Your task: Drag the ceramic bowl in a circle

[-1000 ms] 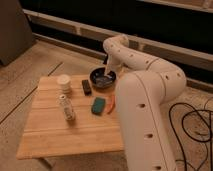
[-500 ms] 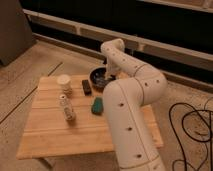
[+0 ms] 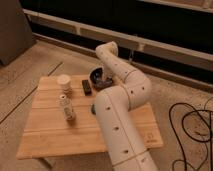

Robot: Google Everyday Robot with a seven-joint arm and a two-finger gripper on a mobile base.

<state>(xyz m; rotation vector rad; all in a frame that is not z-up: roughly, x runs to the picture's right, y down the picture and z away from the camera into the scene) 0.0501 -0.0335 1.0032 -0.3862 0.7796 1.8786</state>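
Observation:
The ceramic bowl is dark and round with a paler inside. It sits at the far edge of the wooden table, right of the dark block. My white arm rises from the table's right side, arches over and comes down onto the bowl. The gripper is at the bowl's right rim, partly hidden by the arm and the bowl.
A white cup stands at the table's far left. A small dark block lies between the cup and the bowl. A white bottle stands in the middle left. Black cables lie on the floor at the right.
The arm has swung across the table's right half and now hides the green object beside it. The bowl has shifted only slightly near the far edge.

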